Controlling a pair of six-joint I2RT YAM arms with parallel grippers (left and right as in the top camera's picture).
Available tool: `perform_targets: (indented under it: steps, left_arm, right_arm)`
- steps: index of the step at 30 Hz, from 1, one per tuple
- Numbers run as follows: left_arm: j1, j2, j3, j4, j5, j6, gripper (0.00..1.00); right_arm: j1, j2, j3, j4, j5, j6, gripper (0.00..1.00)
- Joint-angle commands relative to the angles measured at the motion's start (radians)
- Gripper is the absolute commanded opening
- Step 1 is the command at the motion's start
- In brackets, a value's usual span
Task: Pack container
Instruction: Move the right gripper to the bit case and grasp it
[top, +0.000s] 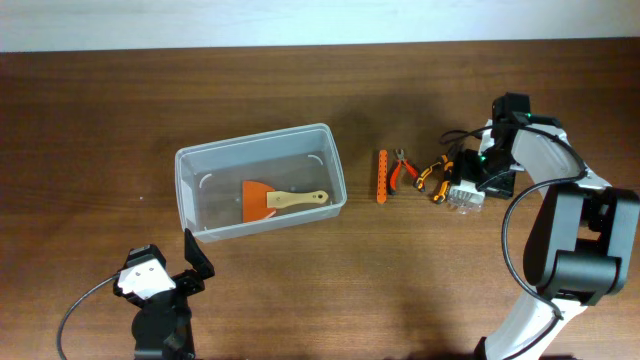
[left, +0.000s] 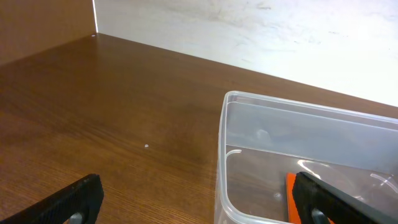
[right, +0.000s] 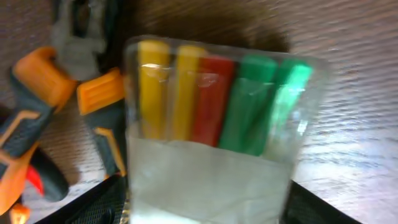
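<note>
- Where is the container (top: 252, 141)?
- On the surface (top: 100, 120), left of centre, just beyond the left pincer (left: 196, 190). That pincer gapes wide and holds nothing. A scraper (top: 280, 199) lies inside the container.
- And the right pincer (top: 468, 188)?
- Well apart from the container. Its fingers flank a small clear box (right: 211, 124) of coloured pieces, but I cannot tell whether they press it. Pliers (top: 403, 170) and an orange bar (top: 382, 176) lie between box and container.
- The arms?
- The left sits low at the near edge. The right is bent, reaching down to the box.
</note>
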Motion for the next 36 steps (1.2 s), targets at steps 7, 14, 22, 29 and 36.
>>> perform_targets:
  steps: [7,14,22,29,36]
  left_arm:
    - [-0.004,-0.005,-0.004,-0.001,-0.004,0.009,0.99]
    - [-0.004,-0.005,-0.004,-0.001,-0.003,0.009,0.99]
    - [-0.004,-0.005,-0.004,-0.001,-0.004,0.009,0.99]
    - [-0.004,-0.005,-0.004,-0.001,-0.004,0.009,0.99]
    - [-0.004,-0.005,-0.004,-0.001,-0.004,0.009,0.99]
  right_arm:
    - [-0.003,-0.005,-0.005,0.000,-0.035,-0.021,0.77]
    - [-0.016,-0.004,-0.006,0.019,0.050,0.060,0.75]
    - [-0.074,0.013,-0.006,0.026,0.049,0.121,0.65]
    - [-0.072,0.081,-0.006,0.023,0.046,0.120,0.65]
    - [-0.072,0.086,-0.006,0.026,0.046,0.120,0.75]
